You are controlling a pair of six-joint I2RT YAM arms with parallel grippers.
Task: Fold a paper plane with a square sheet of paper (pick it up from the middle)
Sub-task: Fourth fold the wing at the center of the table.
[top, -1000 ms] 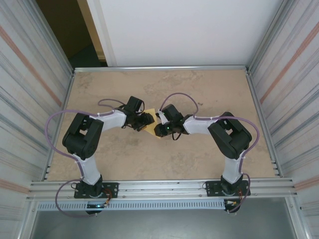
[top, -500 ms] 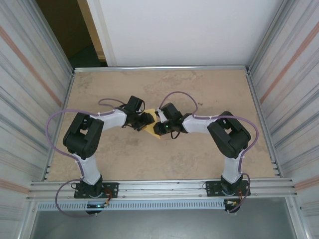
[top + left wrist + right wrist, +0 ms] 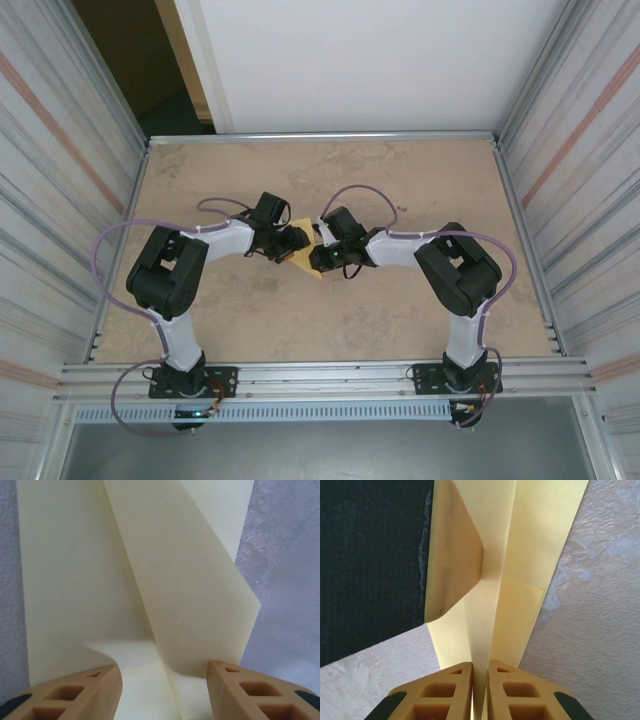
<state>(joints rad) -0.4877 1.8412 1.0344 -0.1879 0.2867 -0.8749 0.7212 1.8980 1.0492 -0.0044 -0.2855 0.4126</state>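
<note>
Top external view: the two arms reach in from the near edge and meet over the table (image 3: 430,180). The left gripper (image 3: 288,243) and right gripper (image 3: 322,258) are nose to nose, with the yellow sheet of paper (image 3: 308,268) between them. It sits about midway between the far and near edges, a little toward the left edge.

From the left wrist, the sheet lies flat on the table with one long flap (image 3: 195,590) turned over along a slanted crease, so that layers overlap (the far end runs off the frame). The left gripper's jaws stand wide, both fingers over the paper, and they clamp nothing that I can see.

From the right wrist, the jaws are drawn almost together. The fingers (image 3: 445,690) pinch a raised ridge of the sheet that runs straight away from them, with a short folded panel (image 3: 517,615) lying beside it.

My judgement is that the task is part done. At least one diagonal fold and a centre ridge are in place, but no sharp nose or spread wings can be made out. The remaining folds, the pressing of the creases and the pick-up from the middle look to be ahead. The thin paper could tear or slip if the pinch drags sideways.
</note>
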